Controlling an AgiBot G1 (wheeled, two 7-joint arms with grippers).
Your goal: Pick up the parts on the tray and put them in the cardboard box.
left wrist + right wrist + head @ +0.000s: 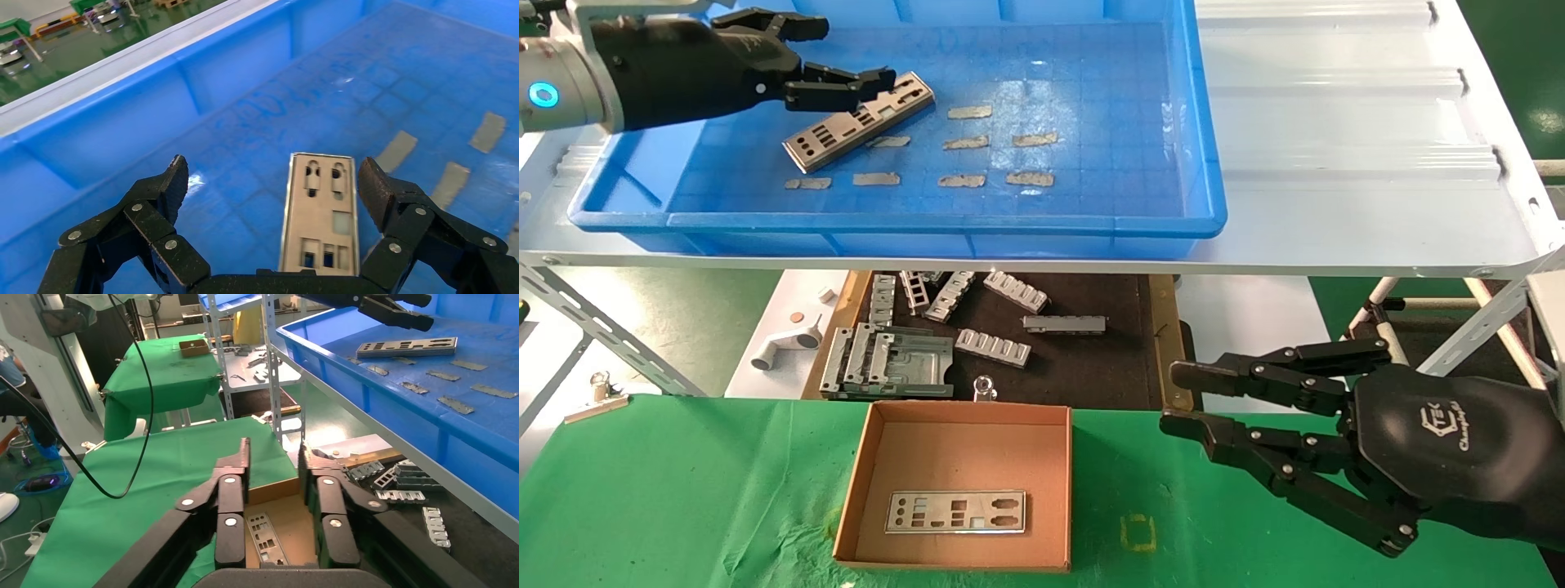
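One silver punched plate (pixel 858 122) lies slanted on the floor of the blue tray (pixel 1205 204). My left gripper (pixel 856 57) is open just above the plate's far end; in the left wrist view the plate (pixel 321 214) lies between the spread fingers (pixel 171 184), nearer one of them. A second plate (pixel 956 512) lies flat in the cardboard box (pixel 964 425) on the green cloth. My right gripper (pixel 1177 398) is open and empty, hovering to the right of the box; its wrist view shows that plate (pixel 264 538) and the box (pixel 287 517) between its fingers.
Several small grey tape scraps (pixel 968 143) lie on the tray floor right of the plate. Ribbed grey brackets (pixel 993 347) lie on a dark mat (pixel 1091 359) below the shelf, behind the box. A white metal shelf (pixel 1336 163) carries the tray.
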